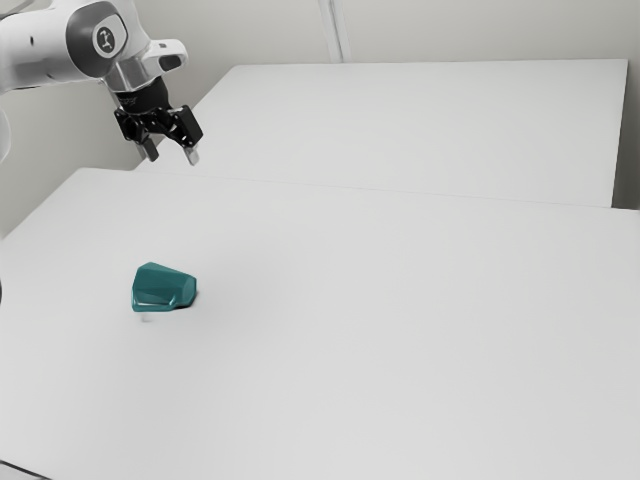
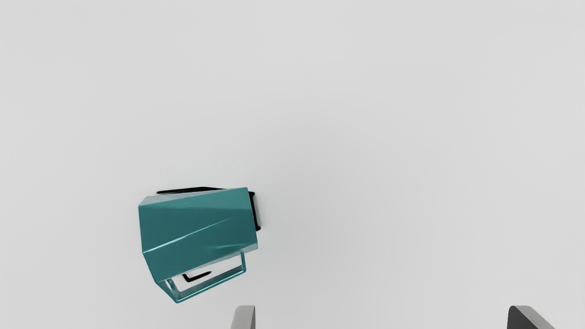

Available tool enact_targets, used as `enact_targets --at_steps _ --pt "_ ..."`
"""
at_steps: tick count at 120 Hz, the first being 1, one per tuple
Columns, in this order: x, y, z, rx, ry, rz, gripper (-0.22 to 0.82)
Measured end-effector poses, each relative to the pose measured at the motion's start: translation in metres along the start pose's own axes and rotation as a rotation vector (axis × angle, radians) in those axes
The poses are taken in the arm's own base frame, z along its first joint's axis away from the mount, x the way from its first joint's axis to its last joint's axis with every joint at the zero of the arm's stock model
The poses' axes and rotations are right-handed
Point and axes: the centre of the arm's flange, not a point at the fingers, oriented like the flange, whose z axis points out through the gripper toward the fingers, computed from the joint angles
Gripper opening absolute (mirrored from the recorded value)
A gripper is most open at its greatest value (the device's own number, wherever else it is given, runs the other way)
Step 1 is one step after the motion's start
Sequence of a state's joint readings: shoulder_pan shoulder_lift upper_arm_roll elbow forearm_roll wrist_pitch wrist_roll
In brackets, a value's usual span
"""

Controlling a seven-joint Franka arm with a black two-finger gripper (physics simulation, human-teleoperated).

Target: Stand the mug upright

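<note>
Toward exterior view's left edge of bench [image 1: 400,350], nearer far left corner than far right: one mug [image 1: 163,287], teal, glossy, faceted, tapering, lying on its side, wider end to exterior view's left. One handle [image 2: 212,285], thin angular loop, juts toward gripper's side in wrist view. Bench smooth, matte, white. One black gripper [image 1: 170,155] raised above bench, well apart from mug, released, two grey fingertips [image 2: 245,317] spread wide.

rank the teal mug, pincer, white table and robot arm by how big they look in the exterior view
1. white table
2. robot arm
3. pincer, in overall outline
4. teal mug
</note>
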State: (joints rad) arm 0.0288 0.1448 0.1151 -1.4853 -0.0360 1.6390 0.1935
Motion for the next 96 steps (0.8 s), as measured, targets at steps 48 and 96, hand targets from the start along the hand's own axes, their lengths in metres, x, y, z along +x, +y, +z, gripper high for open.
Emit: enact_targets --at_steps 48,96 --pt "-0.001 0.001 0.004 -0.009 -0.007 -0.005 0.6" --pt "-0.038 -0.095 0.029 -0.304 0.011 -0.113 0.6"
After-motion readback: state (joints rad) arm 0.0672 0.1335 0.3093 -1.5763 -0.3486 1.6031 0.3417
